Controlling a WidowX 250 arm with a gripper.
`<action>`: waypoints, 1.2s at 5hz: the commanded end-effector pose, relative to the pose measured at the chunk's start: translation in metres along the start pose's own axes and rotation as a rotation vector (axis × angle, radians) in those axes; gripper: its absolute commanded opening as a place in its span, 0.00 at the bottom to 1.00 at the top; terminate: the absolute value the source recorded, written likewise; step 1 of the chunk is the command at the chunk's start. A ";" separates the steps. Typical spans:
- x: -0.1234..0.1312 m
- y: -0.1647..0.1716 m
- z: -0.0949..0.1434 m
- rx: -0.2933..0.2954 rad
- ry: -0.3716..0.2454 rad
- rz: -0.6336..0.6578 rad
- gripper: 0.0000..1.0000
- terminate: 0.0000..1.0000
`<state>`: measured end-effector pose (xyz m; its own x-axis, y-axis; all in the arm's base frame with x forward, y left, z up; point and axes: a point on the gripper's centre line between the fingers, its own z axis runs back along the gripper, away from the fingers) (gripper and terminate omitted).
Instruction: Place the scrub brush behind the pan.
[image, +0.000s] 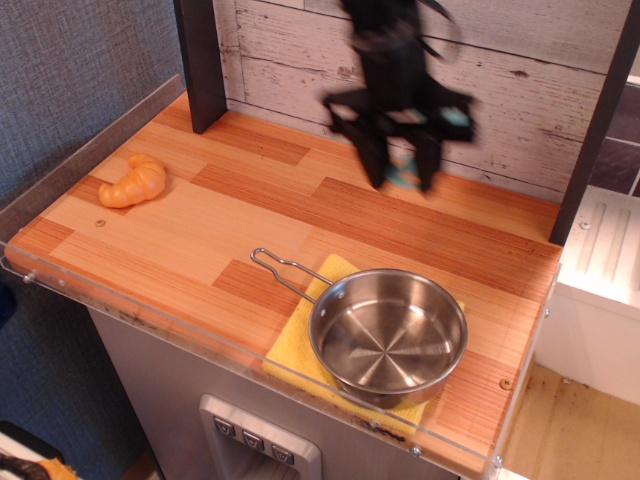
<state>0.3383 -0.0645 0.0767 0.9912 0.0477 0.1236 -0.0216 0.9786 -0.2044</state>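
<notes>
Nearest the front edge: round steel pan (388, 335), upright, nothing inside, only reflections on its shiny floor. Sitting on a yellow cloth (292, 350) that shows past the pan on the left and front. Thin wire loop handle reaching out to the upper left, over the cloth's corner and onto the wooden counter (200, 240).

Off to the left, well apart from the pan: orange croissant (133, 182), lying on the wood by itself.

Farther back, beyond the pan and close to the whitewashed plank wall (500, 80): black gripper (400, 180), badly motion-blurred, pointing down with its two fingers hanging above the rear strip of the counter. Between those fingers, a patch of teal, the scrub brush (404, 178), with another teal smear at the right side of the gripper body. Fingers apparently closed on the brush, though blur hides the exact contact. Brush carried in the air, clear of the wood, behind the pan and roughly in line with it. Bristles and handle hole impossible to make out through the blur.
</notes>
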 end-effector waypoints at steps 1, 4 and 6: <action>-0.013 -0.039 -0.039 0.058 0.018 0.063 0.00 0.00; -0.007 -0.014 -0.038 0.115 -0.003 0.075 0.00 0.00; -0.005 0.005 -0.035 0.117 -0.001 0.110 0.00 0.00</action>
<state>0.3373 -0.0737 0.0234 0.9854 0.1599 0.0583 -0.1541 0.9837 -0.0928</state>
